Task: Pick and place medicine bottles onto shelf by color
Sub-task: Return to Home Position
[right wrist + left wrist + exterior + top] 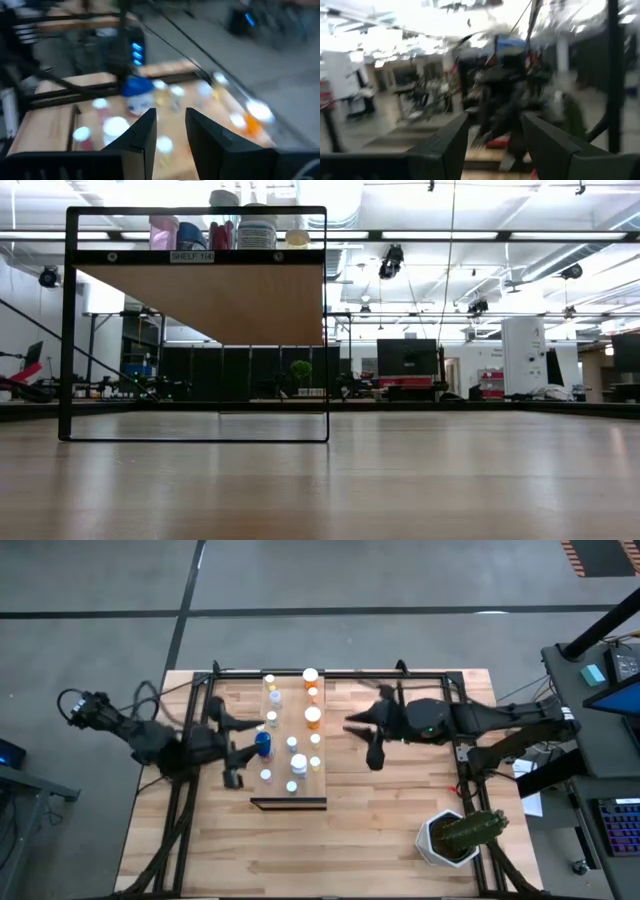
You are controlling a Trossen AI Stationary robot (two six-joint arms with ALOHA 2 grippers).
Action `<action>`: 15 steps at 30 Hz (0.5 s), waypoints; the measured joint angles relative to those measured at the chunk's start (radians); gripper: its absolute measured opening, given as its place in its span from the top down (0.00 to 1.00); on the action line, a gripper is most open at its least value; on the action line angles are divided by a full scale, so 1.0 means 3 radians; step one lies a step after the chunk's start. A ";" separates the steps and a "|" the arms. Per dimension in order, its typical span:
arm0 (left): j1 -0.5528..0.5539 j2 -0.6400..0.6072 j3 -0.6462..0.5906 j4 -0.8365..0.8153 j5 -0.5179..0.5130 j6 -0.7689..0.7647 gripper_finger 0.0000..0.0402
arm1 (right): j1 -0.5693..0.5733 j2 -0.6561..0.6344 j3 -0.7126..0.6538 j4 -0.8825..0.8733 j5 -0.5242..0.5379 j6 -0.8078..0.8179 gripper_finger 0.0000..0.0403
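Left gripper (pixel 236 748): just beside the left edge of the shelf (pixel 290 712), level with the blue bottle (pixel 263 744). The fingers (pixel 447 145) are partly open with nothing between them.
Right gripper (pixel 362 738): over the table (pixel 380 830), to the right of the shelf and apart from it. The fingers (pixel 142 135) are parted by a narrow gap and hold nothing.
Shelf: at the far edge of the table, left of centre, long axis running near to far. In the low view it sits raised on a black frame (pixel 66 330), above the tabletop.
Medicine bottles (pixel 298 765): upright on the shelf top.
Orange bottles (pixel 313 718): along the right edge of the shelf, in its far half.
Blue bottle: on the left side of the shelf, about mid-length.
White-capped bottles: in the near half of the shelf. Body colour cannot be told from above.
Pink bottle (pixel 163 232): in the low view, at the left end of the row on the shelf.
Cactus pot (pixel 455 835): at the near right of the table, well apart from the shelf.
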 joint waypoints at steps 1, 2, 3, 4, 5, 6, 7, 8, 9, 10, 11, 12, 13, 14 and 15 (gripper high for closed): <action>0.0103 -0.0024 0.0023 -0.0177 0.0071 -0.0066 0.58 | 0.0000 -0.0035 -0.0119 0.0228 -0.0159 -0.0230 0.77; 0.0206 -0.0051 0.0026 -0.0347 0.0213 -0.0135 0.60 | -0.0019 -0.0060 -0.0237 0.0436 -0.0353 -0.0398 0.77; 0.0317 -0.0080 0.0023 -0.0504 0.0392 -0.0208 0.61 | -0.0069 -0.0081 -0.0351 0.0668 -0.0563 -0.0493 0.77; 0.0436 -0.0108 0.0006 -0.0629 0.0598 -0.0279 0.64 | -0.0130 -0.0111 -0.0453 0.0910 -0.0747 -0.0520 0.77; 0.0547 -0.0133 -0.0012 -0.0733 0.0790 -0.0342 0.66 | -0.0195 -0.0145 -0.0558 0.1103 -0.0893 -0.0510 0.77; 0.0651 -0.0168 -0.0035 -0.0796 0.0990 -0.0406 0.69 | -0.0260 -0.0178 -0.0667 0.1253 -0.0991 -0.0473 0.76; 0.0742 -0.0214 -0.0066 -0.0851 0.1127 -0.0443 0.71 | -0.0319 -0.0208 -0.0762 0.1394 -0.1064 -0.0447 0.76; 0.0813 -0.0268 -0.0107 -0.0891 0.1255 -0.0457 0.74 | -0.0366 -0.0236 -0.0864 0.1519 -0.1099 -0.0389 0.76; 0.0872 -0.0316 -0.0143 -0.0910 0.1336 -0.0462 0.77 | -0.0399 -0.0261 -0.0967 0.1606 -0.1108 -0.0348 0.76; 0.0916 -0.0373 -0.0181 -0.0898 0.1390 -0.0462 0.81 | -0.0422 -0.0280 -0.1074 0.1708 -0.1139 -0.0292 0.76; 0.0954 -0.0433 -0.0227 -0.0903 0.1435 -0.0462 0.83 | -0.0442 -0.0298 -0.1169 0.1816 -0.1165 -0.0265 0.76; 0.0977 -0.0484 -0.0269 -0.0917 0.1468 -0.0463 0.86 | -0.0458 -0.0324 -0.1268 0.1915 -0.1184 -0.0251 0.76; 0.0994 -0.0537 -0.0307 -0.0911 0.1492 -0.0472 0.89 | -0.0477 -0.0359 -0.1359 0.1995 -0.1194 -0.0251 0.76; 0.1003 -0.0603 -0.0355 -0.0909 0.1496 -0.0499 0.92 | -0.0498 -0.0404 -0.1435 0.2088 -0.1200 -0.0257 0.77; 0.1006 -0.0670 -0.0412 -0.0918 0.1495 -0.0517 0.94 | -0.0517 -0.0453 -0.1504 0.2176 -0.1208 -0.0267 0.77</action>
